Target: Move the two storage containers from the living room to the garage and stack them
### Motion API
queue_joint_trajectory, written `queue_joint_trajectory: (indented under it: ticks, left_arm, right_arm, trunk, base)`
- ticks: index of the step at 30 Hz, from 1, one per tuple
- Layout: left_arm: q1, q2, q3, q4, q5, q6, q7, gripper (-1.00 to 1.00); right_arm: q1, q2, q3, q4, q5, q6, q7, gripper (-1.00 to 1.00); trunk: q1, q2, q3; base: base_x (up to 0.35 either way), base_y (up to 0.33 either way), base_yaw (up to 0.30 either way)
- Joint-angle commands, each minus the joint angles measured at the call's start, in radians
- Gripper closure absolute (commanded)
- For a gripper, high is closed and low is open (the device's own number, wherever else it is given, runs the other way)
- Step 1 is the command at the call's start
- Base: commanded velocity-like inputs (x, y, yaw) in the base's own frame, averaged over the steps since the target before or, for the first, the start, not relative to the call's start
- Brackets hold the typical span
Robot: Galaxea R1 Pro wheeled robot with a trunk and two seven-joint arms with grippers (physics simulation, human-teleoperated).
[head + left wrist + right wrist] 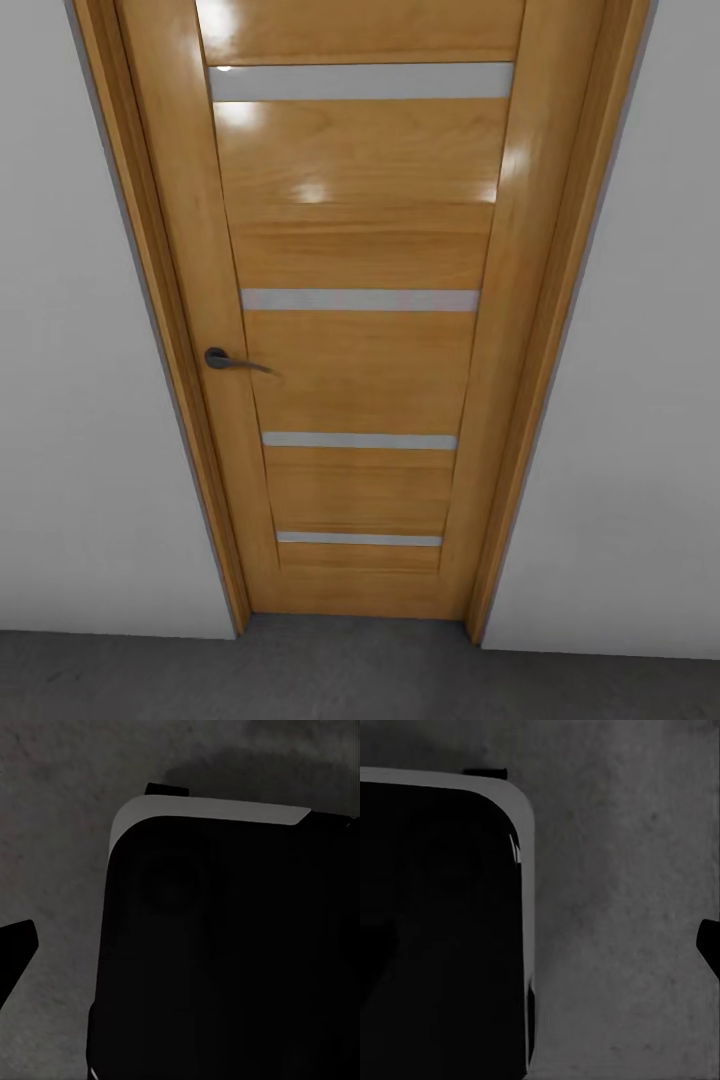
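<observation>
The two storage containers are out of view. I face a closed wooden door [360,330] with pale glass strips and a dark lever handle [222,359] on its left side. The grey concrete floor [350,675] of the garage runs along the door's foot. My left gripper [180,952] hangs over that floor beside my black base [225,960]; one dark fingertip [16,949] sits far out at the picture's edge, with nothing held. My right gripper [540,949] hangs likewise, its fingertip [709,945] at the far edge, open and empty.
White walls [80,400] flank the door on both sides, and the wooden frame [160,330] stands close ahead. My base's pale rim [529,892] shows over mottled grey floor [630,907].
</observation>
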Motion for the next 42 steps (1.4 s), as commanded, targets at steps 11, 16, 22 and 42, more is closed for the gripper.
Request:
queue_joint_trajectory:
  ticks: [11, 16, 22, 42]
  left_arm:
    - [0.000, 0.001, 0.001, -0.001, 0.007, -0.001, -0.001, -1.00]
    - [0.000, 0.001, 0.001, -0.001, 0.007, -0.001, -0.001, -1.00]
    - [0.000, 0.001, 0.001, -0.001, 0.007, -0.001, -0.001, -1.00]
    - [0.001, 0.001, 0.001, -0.006, 0.007, -0.001, -0.001, -1.00]
  right_arm:
    - [-0.191, 0.019, 0.002, -0.711, 0.158, 0.437, -0.104, -1.00]
    - [-0.274, 0.088, 0.010, -0.728, 0.161, 0.512, -0.102, -1.00]
    - [-0.312, 0.193, 0.185, -0.819, 0.175, 0.588, -0.103, -1.00]
    - [-0.584, 0.238, 0.399, -1.039, 0.168, 0.487, -0.109, -1.00]
  trunk:
    - [0.000, 0.000, -0.001]
    - [0.000, 0.000, -0.001]
    - [0.000, 0.000, -0.001]
    - [0.000, 0.000, -0.001]
  base:
    - [0.000, 0.000, 0.000]
    - [0.000, 0.000, 0.000]
    - [0.000, 0.000, 0.000]
    - [0.000, 0.000, 0.000]
